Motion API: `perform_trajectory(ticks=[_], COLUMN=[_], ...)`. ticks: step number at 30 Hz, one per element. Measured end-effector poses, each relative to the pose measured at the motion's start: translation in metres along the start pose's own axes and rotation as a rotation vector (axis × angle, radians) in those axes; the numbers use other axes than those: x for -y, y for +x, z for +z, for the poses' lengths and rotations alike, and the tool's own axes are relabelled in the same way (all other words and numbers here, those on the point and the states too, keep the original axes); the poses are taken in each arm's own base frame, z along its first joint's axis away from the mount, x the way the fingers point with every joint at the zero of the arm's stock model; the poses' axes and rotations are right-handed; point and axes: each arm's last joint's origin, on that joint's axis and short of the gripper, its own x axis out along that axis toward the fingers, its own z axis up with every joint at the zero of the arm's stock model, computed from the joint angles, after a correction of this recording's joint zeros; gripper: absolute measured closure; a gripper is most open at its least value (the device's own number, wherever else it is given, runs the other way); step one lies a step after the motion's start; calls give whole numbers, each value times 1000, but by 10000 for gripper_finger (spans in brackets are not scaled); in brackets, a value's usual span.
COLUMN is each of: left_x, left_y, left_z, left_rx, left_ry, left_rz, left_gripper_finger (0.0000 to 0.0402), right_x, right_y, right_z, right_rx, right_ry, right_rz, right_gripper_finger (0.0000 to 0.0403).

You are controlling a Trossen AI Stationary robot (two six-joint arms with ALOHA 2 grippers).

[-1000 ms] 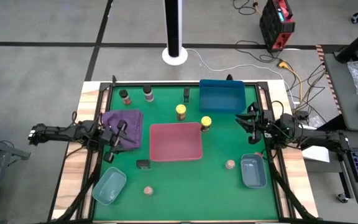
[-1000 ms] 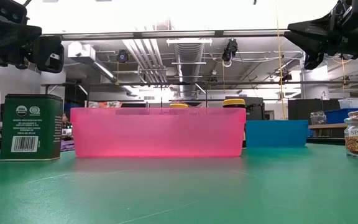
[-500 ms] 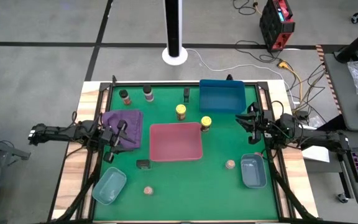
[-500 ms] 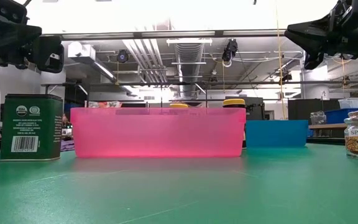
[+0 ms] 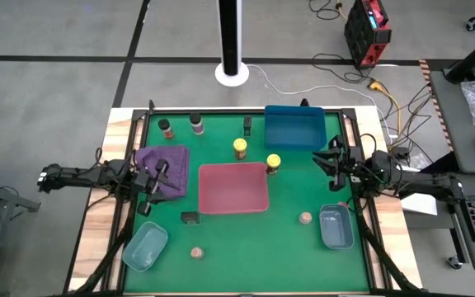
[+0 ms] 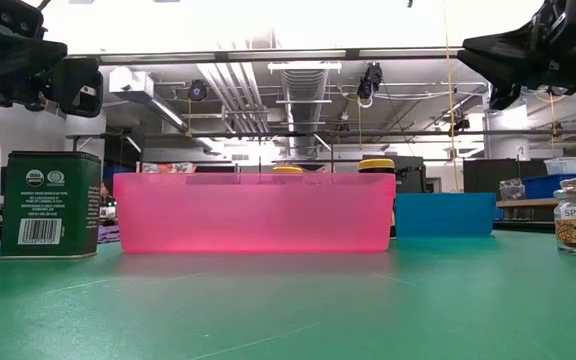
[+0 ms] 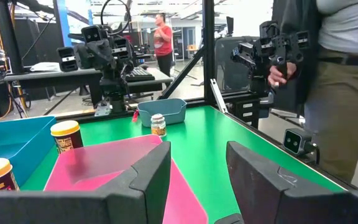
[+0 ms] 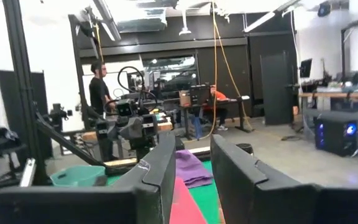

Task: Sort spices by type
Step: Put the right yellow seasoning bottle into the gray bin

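Green felt table (image 5: 295, 247) carries the spices (image 5: 239, 148) scattered around the red tray (image 5: 233, 187): light, rigid, slick little jars, best pinched mid-body, while left gripper (image 5: 157, 177) and right gripper (image 5: 330, 161) hover released, empty.

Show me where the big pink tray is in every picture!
High view: the pink tray sits mid-table.
Low view: it fills the middle.
Left wrist view: it lies beyond that arm's fingers.
Right wrist view: a pink sliver between the fingers.
Shared landmark: the yellow-capped jar beside it, hidden in the right wrist view.
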Motion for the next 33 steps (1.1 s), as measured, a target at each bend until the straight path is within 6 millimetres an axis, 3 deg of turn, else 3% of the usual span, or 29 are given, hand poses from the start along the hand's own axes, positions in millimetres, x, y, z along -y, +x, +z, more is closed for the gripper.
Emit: perform_trajectory(ticks=[9,16,20,23,29,33], left_x=[0,0,0,-1,-6,-8], left_y=[0,0,0,0,0,-1], left_z=[0,-1,-1,-1,-1,1], left_rx=[-3,-8,-9,-15,-67,-68], left_ry=[16,318,413,492,519,520], left_rz=[0,4,4,11,174,254], left_gripper_finger=[260,260,260,260,260,260], right_x=[0,0,0,0,0,2], right_y=[0,0,3,7,30,65], right_z=[0,2,18,36,70,80], right_rx=[0,3,53,93,52,-109], right_ry=[139,287,416,416,307,283], right_rz=[0,0,-28,-71,-184,-308], right_gripper_finger=[307,323,333,337,337,329])
